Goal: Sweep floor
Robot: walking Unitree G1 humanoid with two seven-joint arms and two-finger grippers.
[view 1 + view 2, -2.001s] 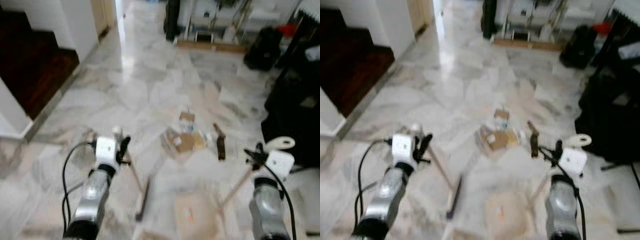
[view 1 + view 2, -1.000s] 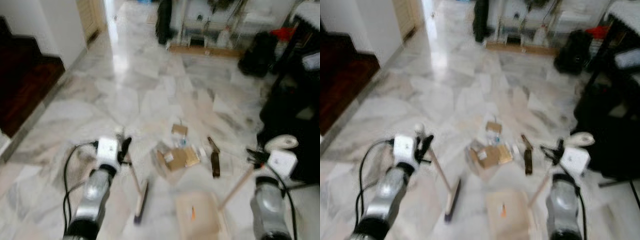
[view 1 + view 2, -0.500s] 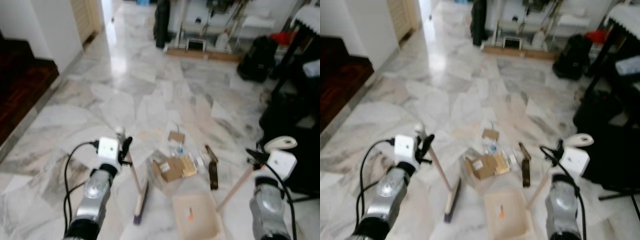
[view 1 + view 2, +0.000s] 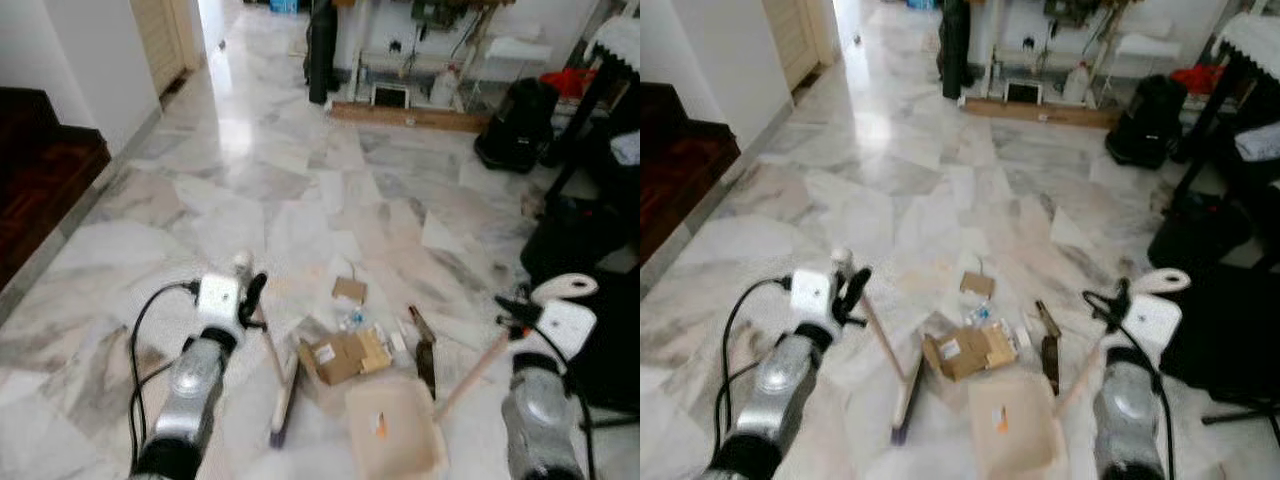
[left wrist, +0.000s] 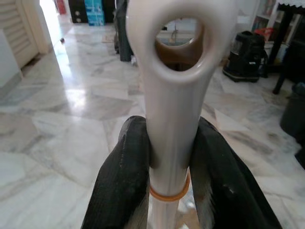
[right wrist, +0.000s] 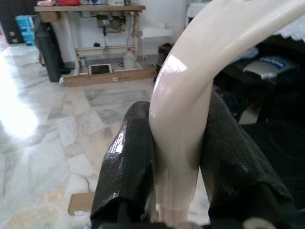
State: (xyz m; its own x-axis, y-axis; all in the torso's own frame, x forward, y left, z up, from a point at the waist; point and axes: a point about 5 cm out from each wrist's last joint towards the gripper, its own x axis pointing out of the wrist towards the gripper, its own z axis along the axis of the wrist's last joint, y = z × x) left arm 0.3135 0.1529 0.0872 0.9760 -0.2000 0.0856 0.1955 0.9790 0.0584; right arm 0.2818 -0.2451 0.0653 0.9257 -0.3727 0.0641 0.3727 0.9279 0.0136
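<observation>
My left gripper (image 4: 250, 297) is shut on the pale handle of a broom (image 4: 270, 350); its brush head (image 4: 283, 402) rests on the marble floor left of the litter. In the left wrist view the black fingers (image 5: 125, 183) clamp the white handle end (image 5: 177, 81). My right gripper (image 4: 514, 310) is shut on the cream handle of a dustpan (image 4: 396, 432), whose pan lies flat just in front of the litter. The litter is a pile of cardboard scraps (image 4: 341, 355), a small cardboard piece (image 4: 349, 289) and a dark brown strip (image 4: 425, 352).
A dark wooden step (image 4: 45, 165) and a white wall corner stand at the left. Black bags (image 4: 515, 125) and dark furniture (image 4: 585, 225) crowd the right side. A workbench with clutter (image 4: 410, 90) stands at the far end. Open marble floor stretches ahead towards a doorway (image 4: 215, 40).
The camera has moved forward and the picture has sharpened. The step has slid off to the left. Broom head and dustpan now sit closer to the litter; both grips are unchanged.
</observation>
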